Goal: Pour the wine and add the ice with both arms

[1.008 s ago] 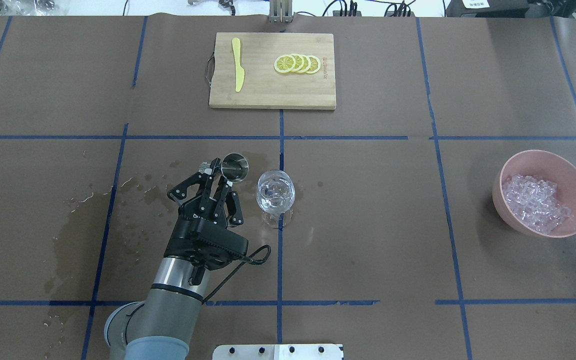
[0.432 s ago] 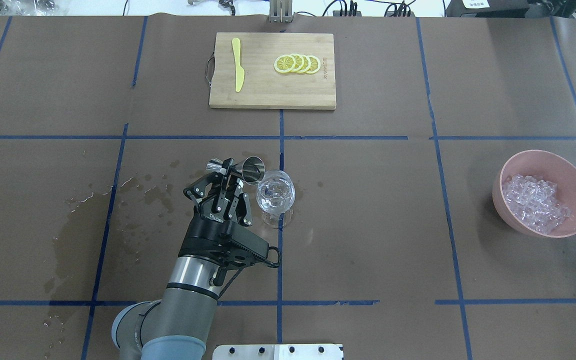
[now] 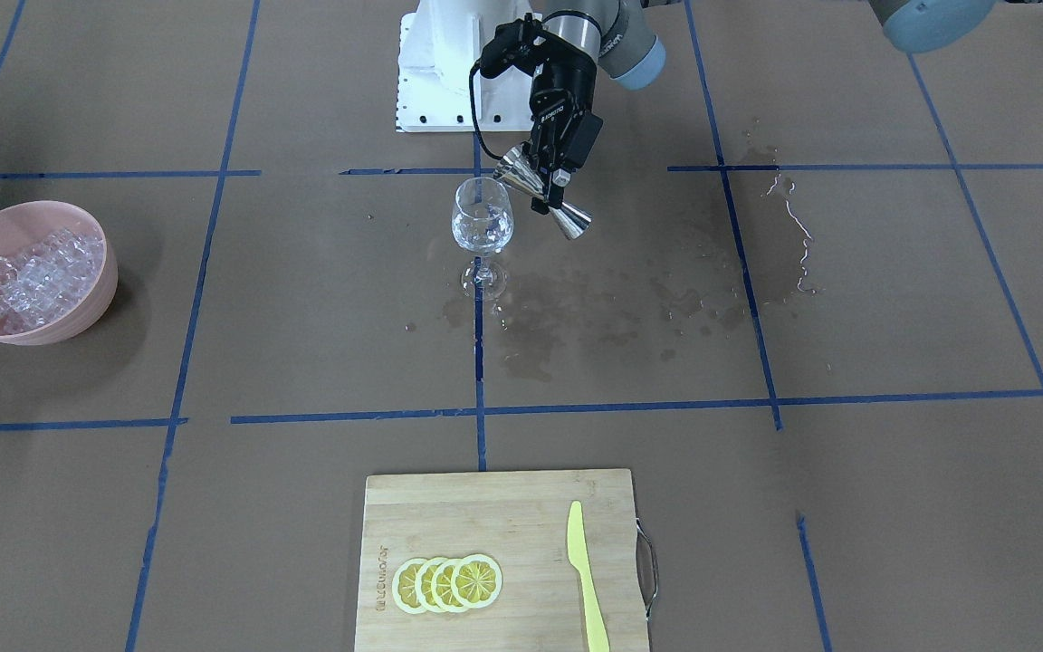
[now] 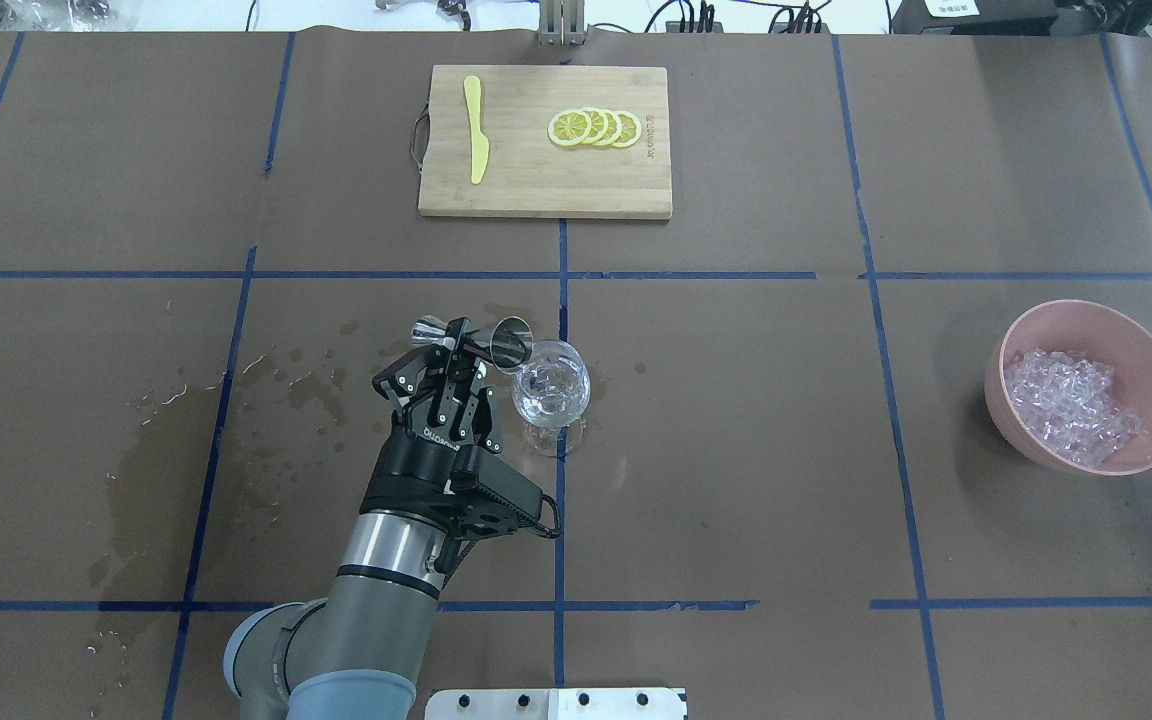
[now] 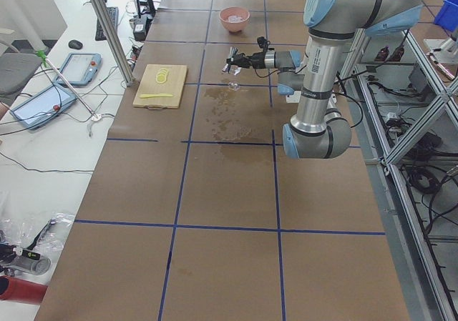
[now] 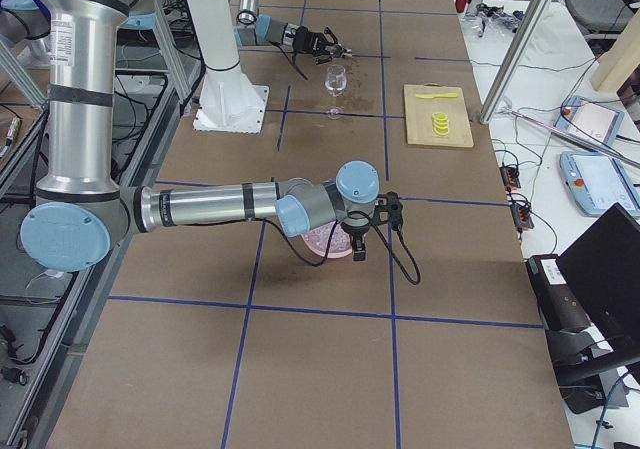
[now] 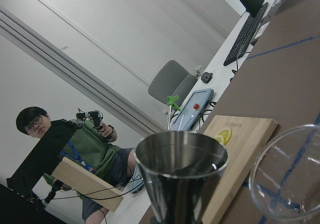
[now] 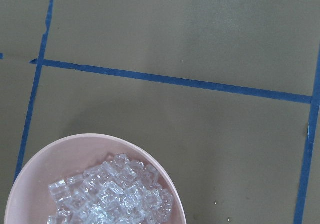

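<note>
My left gripper is shut on a steel jigger, holding it at its waist. The jigger is tipped sideways, its wide mouth at the rim of the clear wine glass. From the front the jigger leans over the glass. I cannot make out any wine. The left wrist view shows the jigger beside the glass rim. Ice fills a pink bowl at the far right. The right gripper hovers over that bowl; I cannot tell whether it is open. The right wrist view shows ice.
A wooden cutting board with lemon slices and a yellow knife lies at the table's far side. Wet stains darken the paper left of the glass. A person sits beyond the table.
My left gripper carried the jigger to the right and tipped it further, so its mouth went from already tipped and left of the glass to leaning on the glass rim.
</note>
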